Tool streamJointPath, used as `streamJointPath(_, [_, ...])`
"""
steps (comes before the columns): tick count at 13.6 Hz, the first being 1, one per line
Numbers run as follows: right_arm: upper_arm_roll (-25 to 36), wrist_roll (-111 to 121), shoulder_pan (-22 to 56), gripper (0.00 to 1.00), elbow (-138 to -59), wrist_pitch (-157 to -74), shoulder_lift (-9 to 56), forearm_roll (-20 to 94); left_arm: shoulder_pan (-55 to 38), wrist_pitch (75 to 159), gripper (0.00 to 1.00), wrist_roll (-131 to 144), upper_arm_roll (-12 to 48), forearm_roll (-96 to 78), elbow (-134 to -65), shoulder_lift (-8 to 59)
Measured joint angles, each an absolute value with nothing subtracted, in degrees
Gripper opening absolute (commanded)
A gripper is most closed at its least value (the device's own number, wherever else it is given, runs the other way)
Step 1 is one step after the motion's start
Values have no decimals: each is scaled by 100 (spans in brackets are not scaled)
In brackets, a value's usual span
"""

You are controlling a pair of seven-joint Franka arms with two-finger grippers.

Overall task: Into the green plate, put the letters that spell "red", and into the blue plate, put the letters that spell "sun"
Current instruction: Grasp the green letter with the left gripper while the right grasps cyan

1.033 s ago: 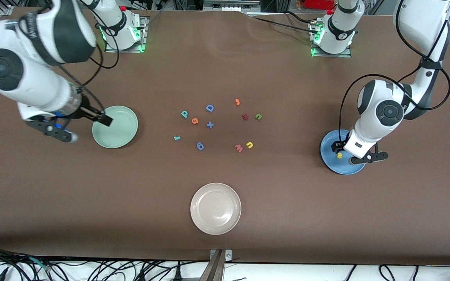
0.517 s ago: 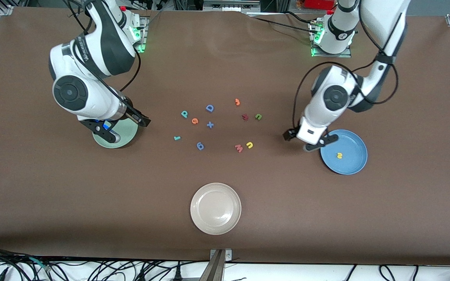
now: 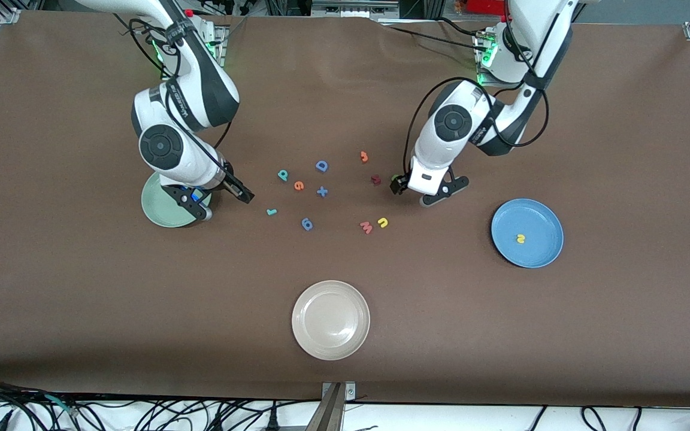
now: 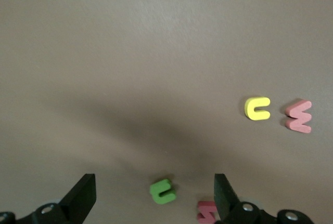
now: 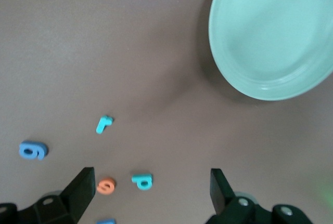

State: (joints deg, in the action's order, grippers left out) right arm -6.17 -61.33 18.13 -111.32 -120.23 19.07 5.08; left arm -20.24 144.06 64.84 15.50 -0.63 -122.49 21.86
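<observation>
My left gripper (image 3: 420, 191) hangs open over the green "n" (image 4: 163, 191), which lies between its fingers in the left wrist view (image 4: 154, 198). The yellow "u" (image 3: 383, 222) lies beside the pink "W" (image 3: 366, 227). The yellow "s" (image 3: 520, 239) rests in the blue plate (image 3: 539, 224). My right gripper (image 3: 220, 202) is open above the table beside the green plate (image 3: 154, 211), partly covering it. In the right wrist view (image 5: 151, 193) the teal "d" (image 5: 142, 181) and the orange "e" (image 5: 105, 186) show between its fingers, with the teal "r" (image 5: 104, 124) apart. The green plate (image 5: 276, 37) holds nothing.
Among the letters lie a blue "D" (image 3: 321, 166), a blue plus (image 3: 321, 191), a blue "9" (image 3: 306, 224), an orange "3" (image 3: 364, 157) and a dark red letter (image 3: 375, 179). A cream-white plate (image 3: 330, 320) sits nearer the front camera.
Both arms swung from their plates in toward the letters in the middle. The left gripper left the yellow "s" in the blue plate and now hangs over the green "n".
</observation>
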Motion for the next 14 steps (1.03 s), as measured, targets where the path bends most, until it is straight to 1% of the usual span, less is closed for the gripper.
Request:
streamJointPath(5, [-627,-7055,2003,98,-11160,-13136,2579,509,-2230,15237,100,6759,1551,-65,-12562,2449])
streamJointPath(8, [-631,-7695,2145,98,-11158,-13594,2920,509,-2345,15340,100,6824,1551,-65,-12634,2586])
streamJointPath(10, [-631,-7975,2212,93,-11127,-13714,3070,509,-2396,15349,100,6836,1551,-65,-12709,2612])
streamJointPath(14, [-631,-8275,2282,93,-10880,-13738,3229,509,-2419,15357,100,6840,1551,-65,-12761,2634])
